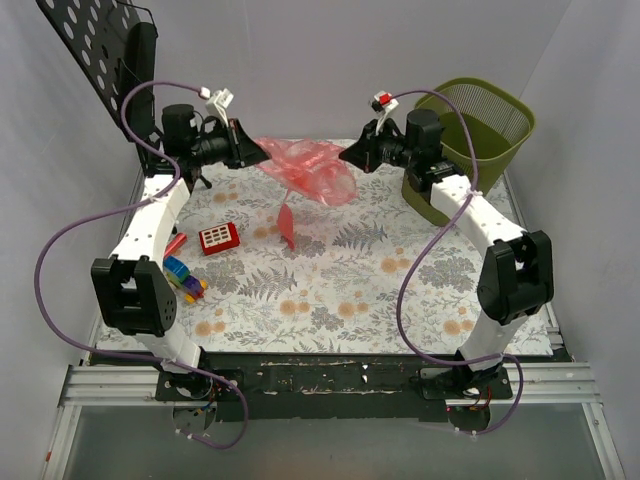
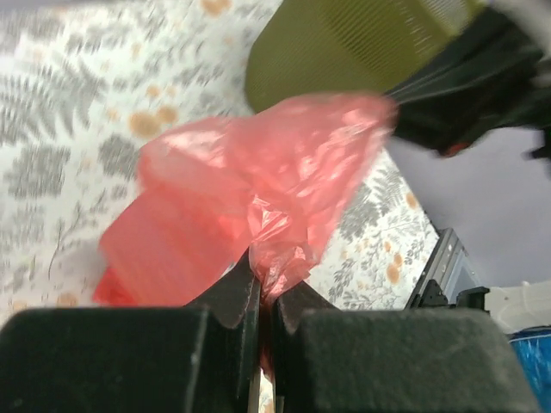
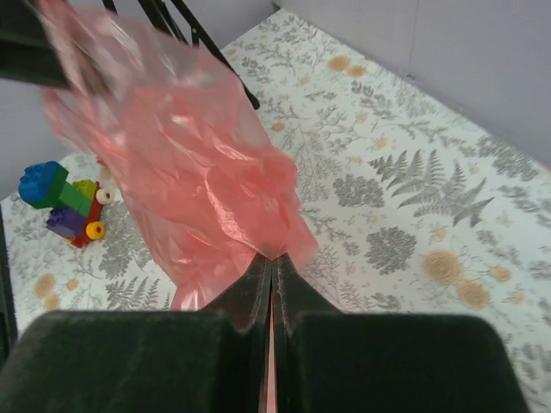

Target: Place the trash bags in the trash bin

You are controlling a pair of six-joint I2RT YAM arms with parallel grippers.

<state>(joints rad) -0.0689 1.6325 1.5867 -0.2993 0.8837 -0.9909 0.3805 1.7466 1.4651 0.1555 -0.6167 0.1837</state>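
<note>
Your left gripper (image 1: 260,152) and right gripper (image 1: 347,155) both pinching the red trash bag (image 1: 312,170), its opening indiscernible, trash bin (image 1: 497,112) partly hidden behind your right arm (image 1: 470,205).

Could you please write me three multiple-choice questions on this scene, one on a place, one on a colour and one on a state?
1. Where on the table does the trash bin stand?
A. far right corner
B. near left corner
C. centre, under the bag

2. What colour is the trash bag?
A. blue
B. red
C. black

3. How is the right tool?
A. open over the bin
B. shut on the trash bag
C. half open, touching nothing

Answers:
1 A, as the top view shows it beyond the right arm at the far right.
2 B, as it is translucent red in all three views.
3 B, as the right wrist view shows the jaws closed with bag film pinched between them.
</note>
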